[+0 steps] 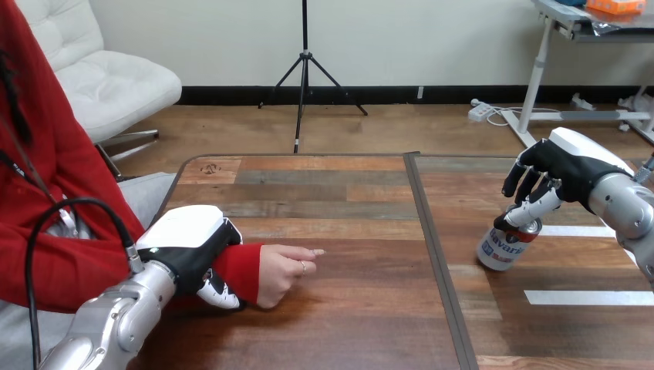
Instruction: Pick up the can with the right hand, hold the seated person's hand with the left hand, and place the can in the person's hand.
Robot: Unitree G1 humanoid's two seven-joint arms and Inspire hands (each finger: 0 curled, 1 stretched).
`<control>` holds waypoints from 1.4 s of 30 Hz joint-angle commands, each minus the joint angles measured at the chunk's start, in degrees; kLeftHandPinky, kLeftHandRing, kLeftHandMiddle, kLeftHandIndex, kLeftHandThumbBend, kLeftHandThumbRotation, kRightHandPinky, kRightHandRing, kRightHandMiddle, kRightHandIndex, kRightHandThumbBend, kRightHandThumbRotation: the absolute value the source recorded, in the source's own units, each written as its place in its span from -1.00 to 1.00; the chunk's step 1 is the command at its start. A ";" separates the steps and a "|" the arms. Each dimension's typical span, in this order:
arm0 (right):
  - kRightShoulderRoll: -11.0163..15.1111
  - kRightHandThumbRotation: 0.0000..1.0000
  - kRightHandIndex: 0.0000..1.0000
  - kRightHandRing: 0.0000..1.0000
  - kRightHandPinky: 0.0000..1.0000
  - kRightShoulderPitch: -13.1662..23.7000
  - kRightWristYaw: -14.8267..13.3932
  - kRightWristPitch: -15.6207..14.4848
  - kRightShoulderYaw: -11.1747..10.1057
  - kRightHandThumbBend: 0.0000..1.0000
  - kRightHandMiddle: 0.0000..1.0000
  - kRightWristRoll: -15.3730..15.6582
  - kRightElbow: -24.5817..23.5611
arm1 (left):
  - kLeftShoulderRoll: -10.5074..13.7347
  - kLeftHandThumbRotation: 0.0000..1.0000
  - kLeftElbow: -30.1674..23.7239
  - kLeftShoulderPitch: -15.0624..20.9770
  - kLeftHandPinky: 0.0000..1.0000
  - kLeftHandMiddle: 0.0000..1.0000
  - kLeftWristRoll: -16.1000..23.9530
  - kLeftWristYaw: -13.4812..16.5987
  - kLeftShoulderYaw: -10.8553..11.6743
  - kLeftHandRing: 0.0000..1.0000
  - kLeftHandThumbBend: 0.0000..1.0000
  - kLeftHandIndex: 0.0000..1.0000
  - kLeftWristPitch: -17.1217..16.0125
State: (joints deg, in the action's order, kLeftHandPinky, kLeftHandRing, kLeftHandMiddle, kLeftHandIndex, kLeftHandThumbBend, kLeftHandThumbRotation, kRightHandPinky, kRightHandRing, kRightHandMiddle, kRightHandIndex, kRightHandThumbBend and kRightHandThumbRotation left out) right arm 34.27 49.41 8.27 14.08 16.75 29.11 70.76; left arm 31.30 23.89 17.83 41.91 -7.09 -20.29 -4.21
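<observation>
Black-and-white left hand (pixel 185 247), lower left: fingers hidden behind the person's red-sleeved wrist (pixel 239 270), thumb alone seen, curled round its near side. Person's hand (pixel 281 274): palm faces down, unseen. Black-and-white right hand (pixel 563 169), right of frame, covers part of the tilted silver-and-red drink can (pixel 503 248) top; grip can't be told. Silver right forearm (pixel 628 208) cut by right edge.

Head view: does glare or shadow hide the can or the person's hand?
Head view: no; light is even, no glare masks the can under the right hand, and the person's hand casts only a faint shadow on the table.
</observation>
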 commanded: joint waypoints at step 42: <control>-0.20 -0.94 0.08 0.10 0.03 3.85 -1.23 0.17 -1.57 0.69 0.13 -1.77 -2.61 | 0.41 -1.00 -9.50 1.04 -0.53 -0.22 -3.33 0.36 4.25 -0.39 0.58 -0.23 -0.72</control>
State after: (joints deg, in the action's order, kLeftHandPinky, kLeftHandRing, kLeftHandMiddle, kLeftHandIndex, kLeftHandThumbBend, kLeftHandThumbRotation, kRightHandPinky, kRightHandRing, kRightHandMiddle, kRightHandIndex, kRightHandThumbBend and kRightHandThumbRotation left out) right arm 34.22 49.49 7.74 14.48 15.79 27.94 69.89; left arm 31.61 19.87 15.53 39.99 -8.14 -18.54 -3.71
